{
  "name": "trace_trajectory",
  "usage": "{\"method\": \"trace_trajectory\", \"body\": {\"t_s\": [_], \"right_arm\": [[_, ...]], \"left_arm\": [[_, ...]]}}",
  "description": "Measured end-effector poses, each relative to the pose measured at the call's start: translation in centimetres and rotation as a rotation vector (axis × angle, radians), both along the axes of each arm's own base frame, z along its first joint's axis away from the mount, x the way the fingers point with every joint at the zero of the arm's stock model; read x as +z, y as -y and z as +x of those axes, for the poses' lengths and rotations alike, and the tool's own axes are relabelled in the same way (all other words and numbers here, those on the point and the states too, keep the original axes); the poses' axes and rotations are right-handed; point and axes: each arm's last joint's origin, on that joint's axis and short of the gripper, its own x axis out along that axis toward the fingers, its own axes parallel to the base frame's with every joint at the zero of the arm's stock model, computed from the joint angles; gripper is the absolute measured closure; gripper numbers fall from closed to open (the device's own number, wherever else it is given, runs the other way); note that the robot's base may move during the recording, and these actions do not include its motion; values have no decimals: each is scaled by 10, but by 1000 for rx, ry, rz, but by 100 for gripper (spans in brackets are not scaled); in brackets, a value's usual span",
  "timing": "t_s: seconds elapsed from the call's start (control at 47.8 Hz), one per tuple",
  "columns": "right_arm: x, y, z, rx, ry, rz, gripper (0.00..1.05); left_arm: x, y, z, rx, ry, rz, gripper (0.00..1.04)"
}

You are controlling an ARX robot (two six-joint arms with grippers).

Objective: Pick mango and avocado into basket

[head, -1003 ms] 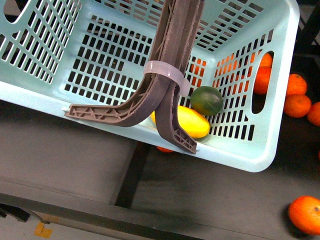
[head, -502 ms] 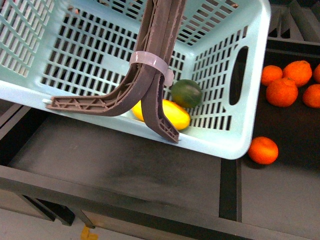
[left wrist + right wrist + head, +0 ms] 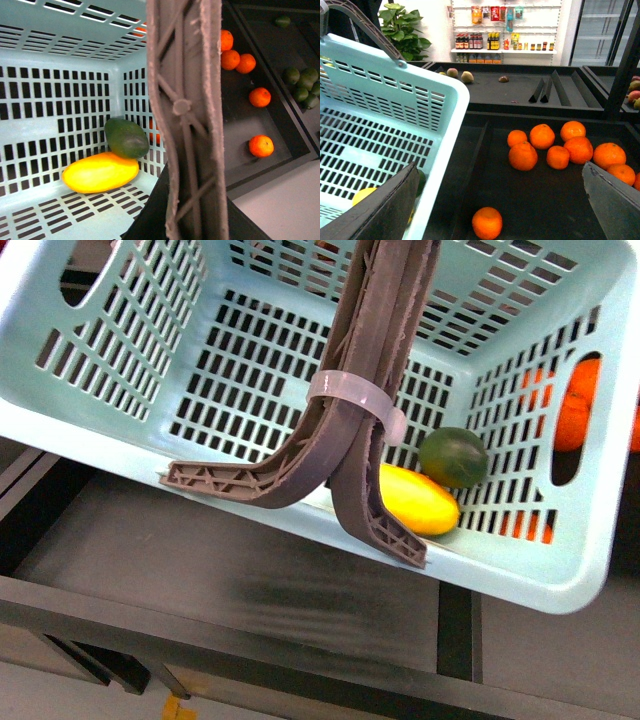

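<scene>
Mango (image 3: 418, 500) and avocado (image 3: 453, 457) are lying touching each other in a corner of the basket (image 3: 120, 430), right behind the brown handles (image 3: 375, 350) that are bound together by a zip tie (image 3: 352, 395). Right hand (image 3: 495, 200) is hanging open over the oranges (image 3: 555, 145) beside the basket. Left hand is holding the basket by its handles.

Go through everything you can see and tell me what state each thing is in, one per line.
mango: lying in the basket, touching the avocado
avocado: in the basket, by a wall
basket: tilted, handles raised and zip-tied together
oranges: loose in the dark tray
right gripper: open, empty
left gripper: holding the basket by its handles
</scene>
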Motion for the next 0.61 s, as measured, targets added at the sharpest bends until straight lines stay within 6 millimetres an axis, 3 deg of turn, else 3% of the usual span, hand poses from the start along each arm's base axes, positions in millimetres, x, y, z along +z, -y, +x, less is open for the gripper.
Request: {"method": "trace_trajectory", "body": {"t_s": [0.209,0.293,0.376,0.606], "right_arm": [[0,0,0,0,0,0,8],[0,0,0,0,0,0,8],[0,0,0,0,0,0,8],[0,0,0,0,0,0,8]], "left_arm": [[0,-4,3,20,4,19,98],[-1,-2,15,-269,-74,53,99],[-5,9,36,-362,-40,8,99],[-17,41,99,-43,-115,-187,98]]}}
